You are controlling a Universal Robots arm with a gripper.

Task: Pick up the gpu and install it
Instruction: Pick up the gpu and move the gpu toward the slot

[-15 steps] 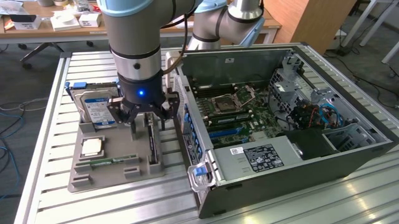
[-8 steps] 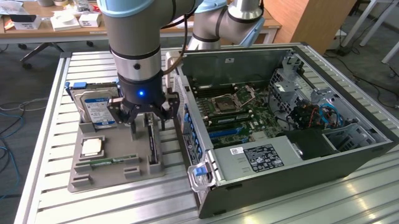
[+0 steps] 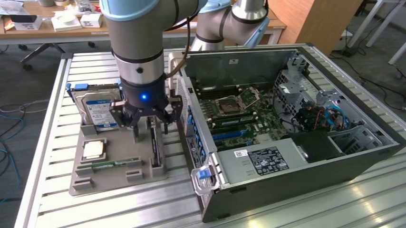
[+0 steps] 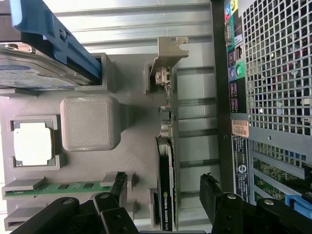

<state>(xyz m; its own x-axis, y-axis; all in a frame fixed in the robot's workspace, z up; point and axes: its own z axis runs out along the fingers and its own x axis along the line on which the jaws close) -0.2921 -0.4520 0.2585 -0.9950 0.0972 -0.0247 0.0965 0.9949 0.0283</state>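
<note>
A slatted metal table (image 3: 95,209) carries everything here. On it, toward the exterior view's right, lies an open computer case (image 3: 304,183), side panel off, with its motherboard (image 3: 244,111) exposed and facing up. A grey and blue robot arm (image 3: 136,42) reaches straight down just beside the case, over a grey moulded parts tray (image 3: 114,178) on the exterior view's left.

At the arm's end, the black gripper (image 3: 149,127) hangs low over the tray with its jaws spread wide and nothing between them but air and the card below. A boxy silver hard drive (image 3: 98,111) with a blue label stands in the tray's far corner.

The gpu (image 4: 165,185), a thin dark card, stands on its long edge in a slot along the side of the tray nearest the case (its silver bracket (image 4: 168,56) is at the end farthest from the gripper). In the wrist view one finger sits on each side of the card, both apart from it, so it is straddled but not gripped.

Smaller parts sit in their own pockets: a square processor chip (image 3: 94,149) and a narrow green memory stick (image 3: 114,165).

Judged from this, the task is at its start: the arm is lined up over the gpu, the card has not yet been grasped or lifted, and the whole installation into the case is left to do.
</note>
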